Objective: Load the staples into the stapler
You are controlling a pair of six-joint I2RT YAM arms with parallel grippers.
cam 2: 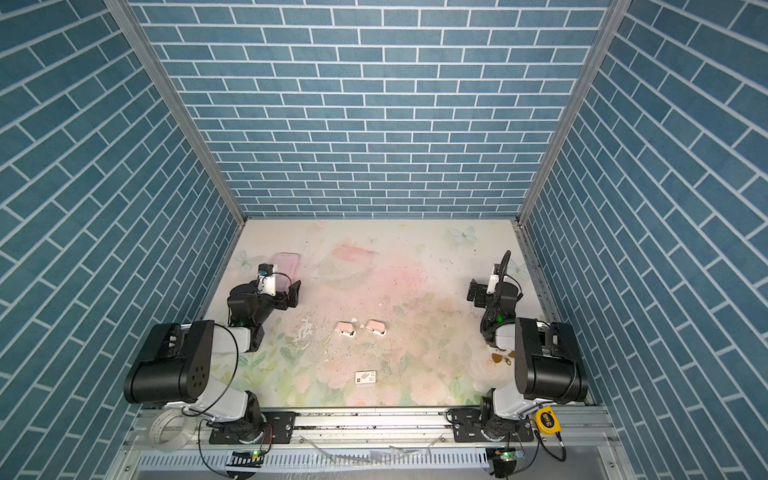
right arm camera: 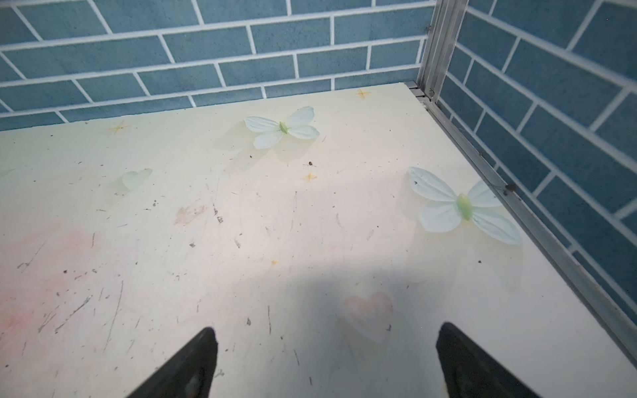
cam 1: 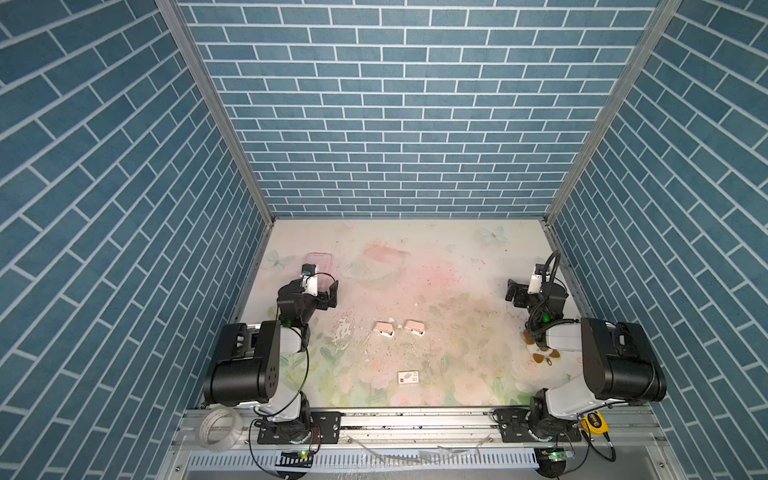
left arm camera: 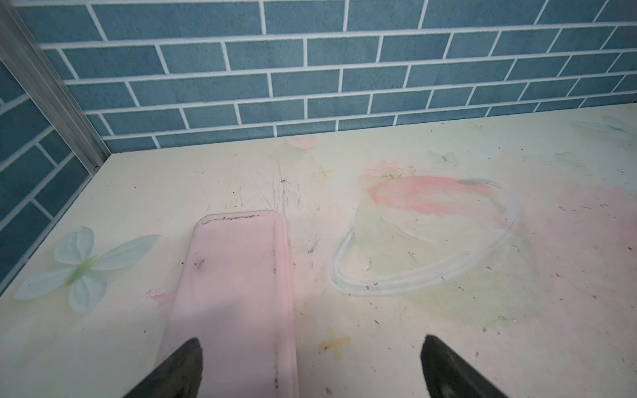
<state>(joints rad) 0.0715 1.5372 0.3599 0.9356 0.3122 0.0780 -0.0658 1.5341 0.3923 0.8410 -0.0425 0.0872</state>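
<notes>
The floral surface [cam 1: 457, 266] carries a pink tray [left arm camera: 234, 268] at the far left. The left gripper [left arm camera: 310, 344] hangs partly over the tray's near end, spread wide and empty. The right gripper [right arm camera: 324, 332], equally wide and empty, hangs above bare surface at the far right. At centre, well clear of both, the left stapler [cam 1: 383, 329] and the right stapler [cam 1: 414, 327] lie side by side without touching. Their long axes run left to right, slightly skewed, with the dark ends pointing right and frontward. A white sleeve [cam 1: 408, 377] lies nearer the front. The staples are too small to make out.
</notes>
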